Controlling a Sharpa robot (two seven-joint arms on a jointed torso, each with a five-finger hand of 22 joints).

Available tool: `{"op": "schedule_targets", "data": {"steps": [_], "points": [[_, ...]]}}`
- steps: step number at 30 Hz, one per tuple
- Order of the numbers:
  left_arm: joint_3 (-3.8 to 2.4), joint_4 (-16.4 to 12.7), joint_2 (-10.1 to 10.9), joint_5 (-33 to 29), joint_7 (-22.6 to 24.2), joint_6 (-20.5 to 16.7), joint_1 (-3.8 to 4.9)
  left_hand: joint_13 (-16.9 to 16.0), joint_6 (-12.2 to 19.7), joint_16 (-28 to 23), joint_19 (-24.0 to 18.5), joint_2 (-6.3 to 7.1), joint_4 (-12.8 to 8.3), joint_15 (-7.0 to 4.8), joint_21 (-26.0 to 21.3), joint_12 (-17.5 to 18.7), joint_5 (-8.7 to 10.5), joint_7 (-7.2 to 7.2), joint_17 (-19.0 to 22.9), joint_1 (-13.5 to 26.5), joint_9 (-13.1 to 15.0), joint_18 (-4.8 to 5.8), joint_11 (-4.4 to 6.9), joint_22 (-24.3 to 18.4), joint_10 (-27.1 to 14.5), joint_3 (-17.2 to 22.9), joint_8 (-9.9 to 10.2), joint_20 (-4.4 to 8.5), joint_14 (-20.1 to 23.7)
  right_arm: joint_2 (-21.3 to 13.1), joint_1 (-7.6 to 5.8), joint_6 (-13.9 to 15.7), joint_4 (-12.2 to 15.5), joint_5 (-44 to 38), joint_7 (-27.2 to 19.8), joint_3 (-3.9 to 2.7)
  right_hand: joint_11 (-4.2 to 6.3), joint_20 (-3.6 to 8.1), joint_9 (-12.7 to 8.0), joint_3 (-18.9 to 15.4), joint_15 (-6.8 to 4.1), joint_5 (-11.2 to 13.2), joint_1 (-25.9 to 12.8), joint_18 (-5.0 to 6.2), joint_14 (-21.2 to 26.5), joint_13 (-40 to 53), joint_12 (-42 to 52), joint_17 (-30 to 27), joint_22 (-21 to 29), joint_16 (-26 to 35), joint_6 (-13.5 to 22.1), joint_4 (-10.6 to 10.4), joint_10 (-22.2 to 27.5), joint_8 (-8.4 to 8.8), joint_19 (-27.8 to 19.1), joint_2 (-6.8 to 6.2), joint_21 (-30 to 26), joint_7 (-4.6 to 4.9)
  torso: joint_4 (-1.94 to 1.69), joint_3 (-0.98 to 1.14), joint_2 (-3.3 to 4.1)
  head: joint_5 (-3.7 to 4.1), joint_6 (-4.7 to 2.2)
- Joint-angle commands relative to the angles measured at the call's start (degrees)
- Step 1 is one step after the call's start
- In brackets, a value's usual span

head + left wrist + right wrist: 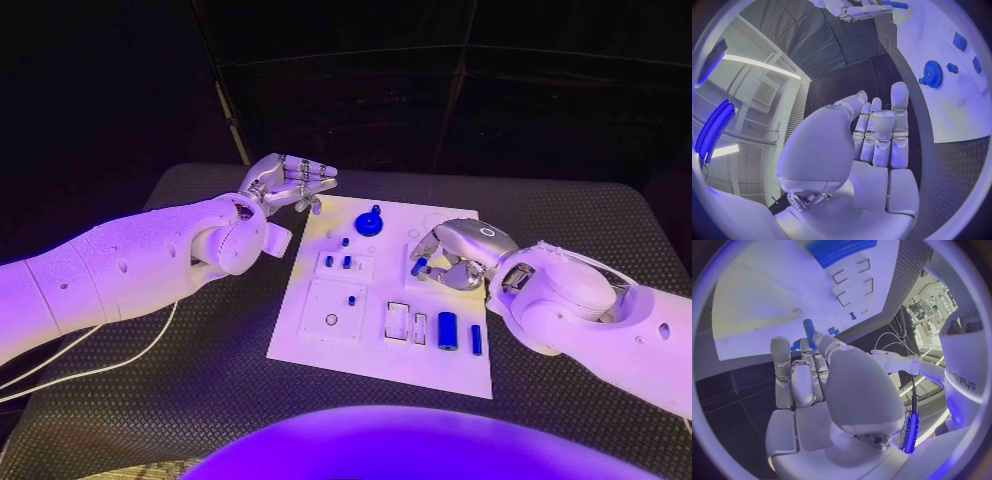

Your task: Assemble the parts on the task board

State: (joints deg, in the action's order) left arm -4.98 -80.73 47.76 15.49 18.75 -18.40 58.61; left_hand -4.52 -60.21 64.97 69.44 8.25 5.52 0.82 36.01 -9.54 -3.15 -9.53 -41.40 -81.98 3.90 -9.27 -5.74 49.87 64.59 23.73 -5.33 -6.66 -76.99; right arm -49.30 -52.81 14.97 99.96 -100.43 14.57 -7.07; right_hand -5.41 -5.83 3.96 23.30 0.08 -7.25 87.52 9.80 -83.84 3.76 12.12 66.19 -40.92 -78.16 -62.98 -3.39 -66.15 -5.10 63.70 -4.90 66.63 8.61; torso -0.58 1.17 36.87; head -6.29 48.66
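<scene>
- The right hand (450, 255) hovers over the middle of the task board (378, 365), pinching a small blue peg (809, 328) at its fingertips; the peg is not yet seated.
- The left hand (289, 183) holds nothing, fingers loosely apart, off the board's far left corner.
- A blue gear (369, 222) sits near the board's far edge, with small blue pegs (338, 261) standing below it; they look placed.
- A blue cylinder (447, 329) and a thin blue bar (476, 338) lie loose near the front, beside empty rectangular slots (397, 319), so I judge the assembly partly done.
- The board is smooth, flat white plastic; the black table (159, 400) has a ribbed, grippy texture.
</scene>
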Motion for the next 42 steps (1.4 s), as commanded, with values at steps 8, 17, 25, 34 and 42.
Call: {"op": "schedule_targets", "data": {"steps": [8,17,25,34,42], "points": [[-0.07,0.1,-0.2,-0.9,0.4,0.4,0.1,0.1,0.1,-0.3,-0.4,-0.46,-0.2,-0.05,-0.3,-0.4,0.16,-0.17,0.0,0.0,0.0,-1.12,-0.01,-0.1,-0.4,0.0,0.0,0.15,0.4,1.8,-0.1,4.2,3.5,5.4,-2.8,-1.65,0.95,0.06,0.0,0.8,-0.35,-0.3,-0.4,-0.88,-2.2,0.1,-0.3,0.3,-0.4,-0.4,-0.6,0.2,-1.5,0.04,0.3,-0.65,0.5,0.17,-0.04,-0.02,0.11,-0.6,0.31],[-0.08,0.3,-0.6,-1.0,0.4,0.5,0.11,0.1,0.1,-0.3,-0.4,-0.46,-0.2,-0.05,-0.3,-0.4,0.16,-0.17,0.0,0.0,0.0,-1.12,-0.01,-0.1,-0.4,0.0,0.0,0.15,0.4,8.4,-0.1,1.3,2.3,6.7,-6.0,0.73,0.93,0.05,0.0,0.9,-0.34,-0.3,-0.6,-0.83,-2.2,0.1,-0.4,0.2,-0.1,-0.3,-0.6,0.2,-1.5,0.1,0.1,-0.76,0.4,0.19,-0.02,-0.06,0.04,-0.94,0.43],[-0.08,0.4,-1.0,-1.0,0.4,0.6,0.12,0.1,0.1,-0.3,-0.4,-0.46,-0.1,-0.05,-0.3,-0.4,0.15,-0.14,0.1,0.1,0.0,-1.13,0.0,-0.1,-0.5,-0.1,0.0,0.14,0.5,12.9,0.02,-1.4,-1.3,6.1,-7.8,3.34,0.91,0.05,0.0,1.0,-0.33,-0.3,-0.7,-0.81,-2.1,0.1,-0.5,0.1,0.0,-0.3,-0.6,0.3,-1.5,0.16,0.0,-0.79,0.4,0.21,0.05,-0.01,0.05,-1.69,0.73],[-0.08,0.5,-1.2,-1.0,0.4,0.7,0.12,0.1,0.1,-0.3,-0.4,-0.46,-0.1,-0.05,-0.3,-0.4,0.15,-0.14,0.1,0.1,0.0,-1.13,0.0,-0.1,-0.5,-0.1,0.0,0.14,0.5,15.8,0.39,-3.2,-4.5,4.5,-8.2,4.75,0.87,0.03,0.0,1.0,-0.3,-0.3,-1.0,-0.79,-2.1,0.0,-0.6,0.0,0.2,-0.3,-0.5,0.3,-1.4,0.22,-0.1,-0.82,0.3,0.25,-0.03,0.08,0.14,-2.07,1.02],[-0.08,0.6,-1.5,-1.0,0.3,0.9,0.12,0.1,0.1,-0.3,-0.4,-0.46,-0.1,-0.05,-0.3,-0.4,0.15,-0.14,0.1,0.1,0.0,-1.13,0.0,-0.1,-0.5,-0.1,0.0,0.14,0.5,16.9,0.54,-4.9,-6.0,2.8,-6.4,4.95,0.84,0.01,0.0,1.1,-0.27,-0.3,-1.2,-0.76,-2.1,0.0,-0.7,-0.2,0.4,-0.1,-0.5,0.3,-1.4,0.26,-0.2,-0.84,0.2,0.27,0.02,0.0,0.13,-2.21,1.34]]}}
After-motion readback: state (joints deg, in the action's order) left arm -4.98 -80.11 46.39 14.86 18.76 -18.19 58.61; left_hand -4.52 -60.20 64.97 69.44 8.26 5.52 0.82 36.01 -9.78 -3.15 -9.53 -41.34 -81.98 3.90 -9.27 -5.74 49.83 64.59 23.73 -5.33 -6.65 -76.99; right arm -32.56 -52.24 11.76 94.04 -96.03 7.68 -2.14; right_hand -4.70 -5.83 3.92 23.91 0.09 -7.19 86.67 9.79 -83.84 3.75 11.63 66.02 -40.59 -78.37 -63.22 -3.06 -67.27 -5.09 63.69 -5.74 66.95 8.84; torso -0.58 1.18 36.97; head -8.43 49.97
